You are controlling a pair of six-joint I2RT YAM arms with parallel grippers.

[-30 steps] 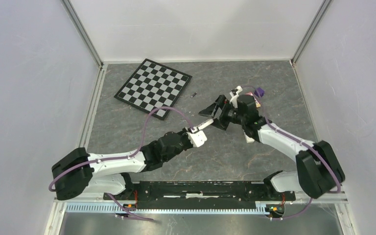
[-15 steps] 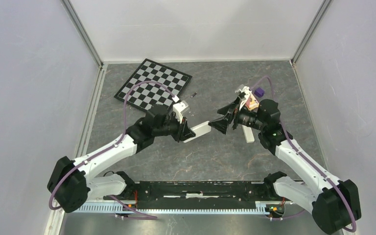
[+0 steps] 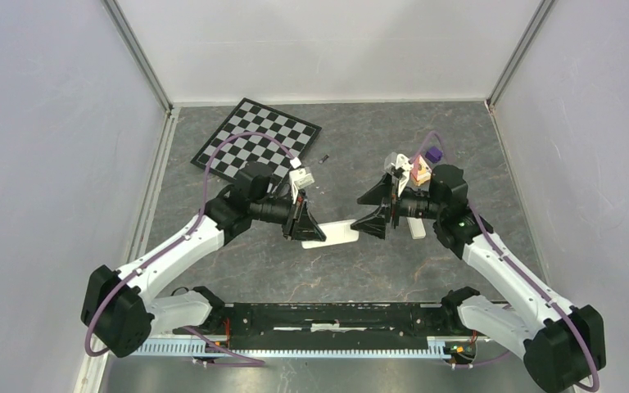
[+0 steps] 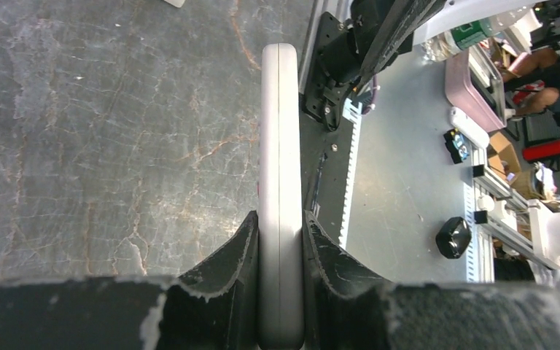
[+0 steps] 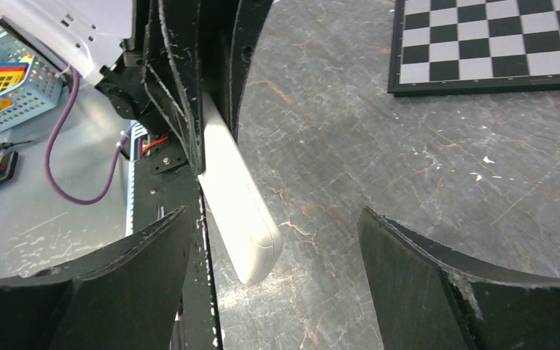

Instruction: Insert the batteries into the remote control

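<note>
Nearest bit first: the left gripper (image 4: 281,227) is pinched on one end of the white remote (image 4: 280,131). On the L wrist cam the remote shows edge-on w/ a finger (image 4: 227,257) pressed on each side, and the rest sticks out over the grey table (image 4: 102,131). It's not resting on the surface but held well above it.

From the top cam both arms meet mid table, grippers facing each other. The right gripper (image 3: 373,210) is spread wide and not clamping anything. The remote's free end pokes toward the gap btwn its fingers. On the R wrist cam that end sits closer to one finger than the other, and I can't see any contact.

A thin pale stick (image 3: 415,227) lies flat on the table right by the R wrist.

Further back there's one battery (image 3: 324,158), a tiny dark cyl. It lies loose on the table past both grippers, well apart from the remote and not loaded. It's just off the right edge of the chessboard (image 3: 258,147), which sits tilted at the far left. Can't make out any other batteries.
</note>
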